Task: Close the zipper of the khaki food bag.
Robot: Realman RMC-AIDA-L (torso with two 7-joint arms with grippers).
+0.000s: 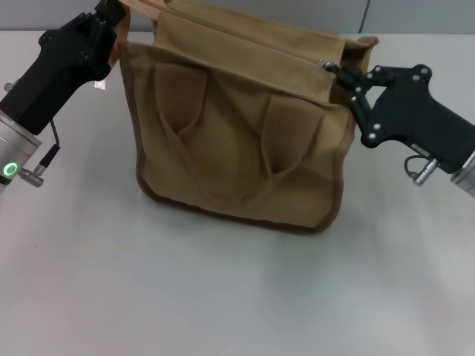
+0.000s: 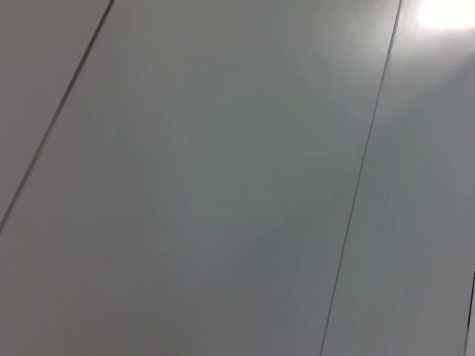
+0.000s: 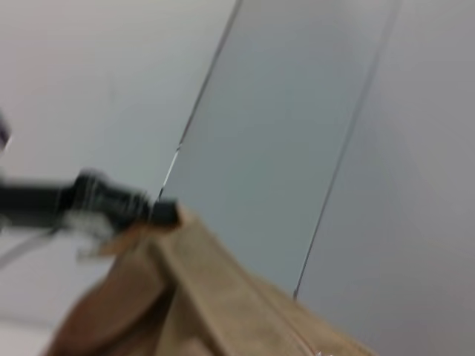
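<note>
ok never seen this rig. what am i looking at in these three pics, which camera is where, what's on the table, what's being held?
It is a two-armed robot. The head view looks down from its head at a white table, where a khaki food bag stands. The left gripper is at the bag's far left top corner and seems to pinch the fabric there. The right gripper is at the bag's right top end, right by the small silver pull of the zipper; whether it has gripped the pull cannot be made out. The other two pictures come from cameras on the wrists. The left wrist view shows only plain grey panels. The right wrist view looks along the bag's top edge toward the left gripper, blurred, at the far end.
</note>
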